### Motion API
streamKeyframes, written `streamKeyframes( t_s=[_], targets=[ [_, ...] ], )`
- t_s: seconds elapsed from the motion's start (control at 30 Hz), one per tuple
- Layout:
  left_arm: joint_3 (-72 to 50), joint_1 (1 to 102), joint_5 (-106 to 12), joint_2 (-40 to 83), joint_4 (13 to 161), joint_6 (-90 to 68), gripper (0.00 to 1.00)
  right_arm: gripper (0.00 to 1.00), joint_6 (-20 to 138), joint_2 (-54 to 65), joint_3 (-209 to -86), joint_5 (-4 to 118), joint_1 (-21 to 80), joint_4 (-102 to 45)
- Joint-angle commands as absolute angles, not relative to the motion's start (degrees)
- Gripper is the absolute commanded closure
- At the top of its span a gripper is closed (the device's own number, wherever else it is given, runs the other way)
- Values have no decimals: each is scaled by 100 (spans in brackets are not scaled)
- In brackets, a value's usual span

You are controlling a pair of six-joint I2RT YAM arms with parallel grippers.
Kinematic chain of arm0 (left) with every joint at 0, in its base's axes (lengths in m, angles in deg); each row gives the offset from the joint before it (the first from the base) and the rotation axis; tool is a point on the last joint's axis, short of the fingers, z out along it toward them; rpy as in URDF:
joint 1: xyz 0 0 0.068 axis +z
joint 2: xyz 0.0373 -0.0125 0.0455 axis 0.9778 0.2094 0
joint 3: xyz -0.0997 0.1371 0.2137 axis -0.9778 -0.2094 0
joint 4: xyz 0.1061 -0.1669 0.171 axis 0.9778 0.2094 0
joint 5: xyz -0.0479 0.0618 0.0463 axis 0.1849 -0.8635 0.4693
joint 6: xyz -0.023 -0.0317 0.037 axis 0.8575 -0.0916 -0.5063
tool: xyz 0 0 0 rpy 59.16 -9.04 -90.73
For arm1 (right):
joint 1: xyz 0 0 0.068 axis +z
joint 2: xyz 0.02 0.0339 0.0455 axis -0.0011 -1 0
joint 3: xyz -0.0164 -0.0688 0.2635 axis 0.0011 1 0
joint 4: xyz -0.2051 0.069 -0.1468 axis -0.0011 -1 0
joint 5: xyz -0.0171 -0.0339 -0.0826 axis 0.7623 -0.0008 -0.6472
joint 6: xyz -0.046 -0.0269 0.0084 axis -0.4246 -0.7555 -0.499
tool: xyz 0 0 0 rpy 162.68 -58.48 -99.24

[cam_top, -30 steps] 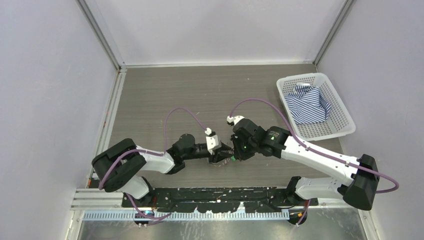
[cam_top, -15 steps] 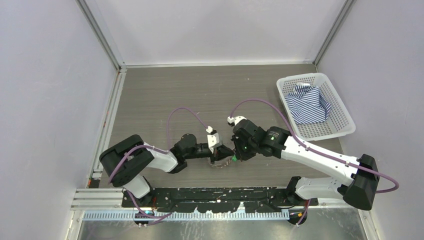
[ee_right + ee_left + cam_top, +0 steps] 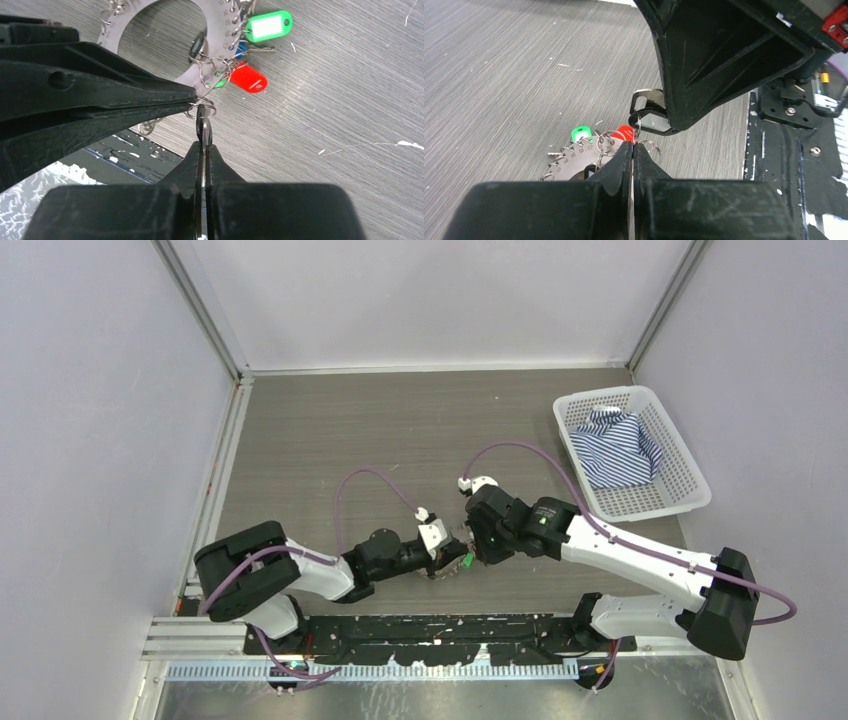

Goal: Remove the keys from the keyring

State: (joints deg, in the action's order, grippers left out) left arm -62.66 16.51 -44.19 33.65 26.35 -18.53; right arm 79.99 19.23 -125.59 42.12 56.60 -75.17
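The keyring (image 3: 222, 15) is a flat silvery disc with a toothed rim (image 3: 574, 162), held up above the table near its front edge (image 3: 446, 568). Small split rings hang from its rim, carrying keys with a green head (image 3: 270, 25) and a red head (image 3: 248, 80). My right gripper (image 3: 204, 145) is shut on a silver key (image 3: 646, 102), seen edge-on in the right wrist view. That key hangs on a small split ring (image 3: 202, 107). My left gripper (image 3: 632, 145) comes in from the left, shut on this split ring at the keyring's rim. The two grippers' tips almost touch (image 3: 458, 556).
A white basket (image 3: 680, 465) holding a striped blue shirt (image 3: 620, 445) stands at the back right. The black base rail (image 3: 430, 630) runs just in front of the keyring. Purple cables loop above both wrists.
My left gripper has gone from open to shut at the keyring's rim and shifted slightly toward the near edge. The right gripper has kept its hold on the key.
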Motion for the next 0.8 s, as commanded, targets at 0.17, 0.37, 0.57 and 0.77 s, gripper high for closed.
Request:
streamKeyframes(
  t_s=[0.17, 0.37, 0.57, 0.77],
  targets=[
    [-6516, 1073, -6461, 3279, 2643, -2107, 100, 99, 8335, 2056, -12347, 3692, 5662, -7436],
    [-6655, 1044, -6608, 3461, 2269, -2036, 100, 99, 8410, 2068, -12281, 3805, 5658, -7320],
    [-6720, 1045, -6627, 3587, 2032, -1945, 100, 99, 8430, 2122, -12270, 3829, 5658, -7281],
    [-6847, 1044, -6607, 3734, 1618, -2146, 100, 99, 8507, 2120, -12184, 3874, 5653, -7178]
  ],
)
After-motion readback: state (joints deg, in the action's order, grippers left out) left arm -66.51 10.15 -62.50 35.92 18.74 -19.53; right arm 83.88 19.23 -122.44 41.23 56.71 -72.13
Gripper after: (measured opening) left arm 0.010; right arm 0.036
